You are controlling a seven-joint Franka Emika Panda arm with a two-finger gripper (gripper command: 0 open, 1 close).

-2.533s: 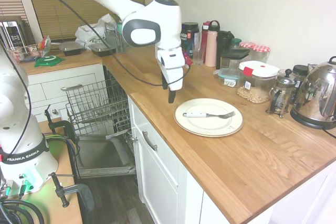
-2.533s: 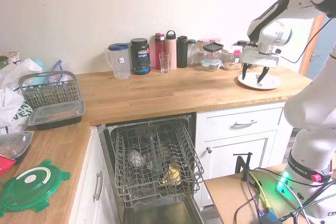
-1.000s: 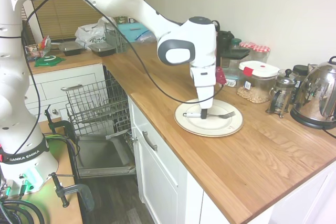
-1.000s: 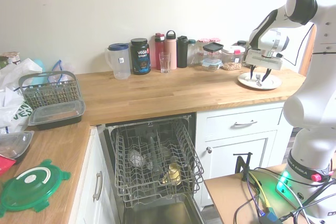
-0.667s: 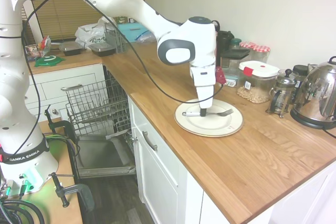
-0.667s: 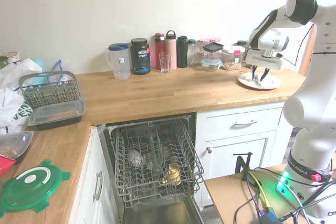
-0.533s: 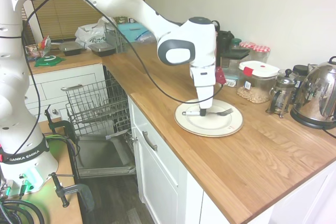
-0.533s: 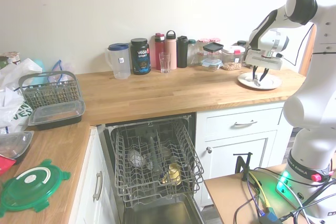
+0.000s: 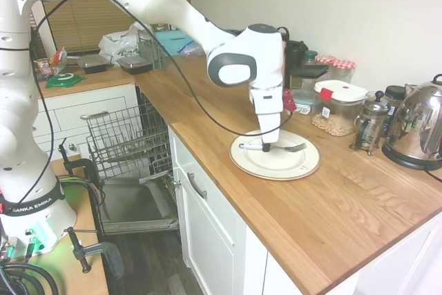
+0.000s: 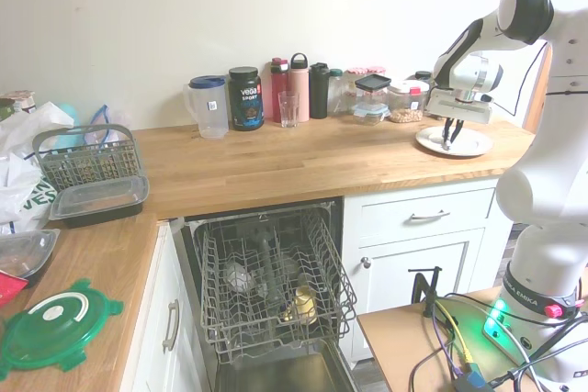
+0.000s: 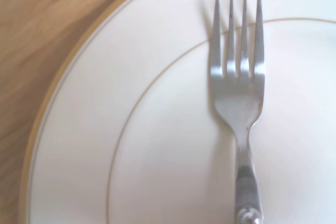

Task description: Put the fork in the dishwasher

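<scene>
Gripping the fork by its white handle, the gripper holds it just above the plate; dishwasher open.

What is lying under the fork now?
Under the fork is a white plate on the wooden counter. The hand is shut on the handle, covering the plate directly beneath it.
</scene>
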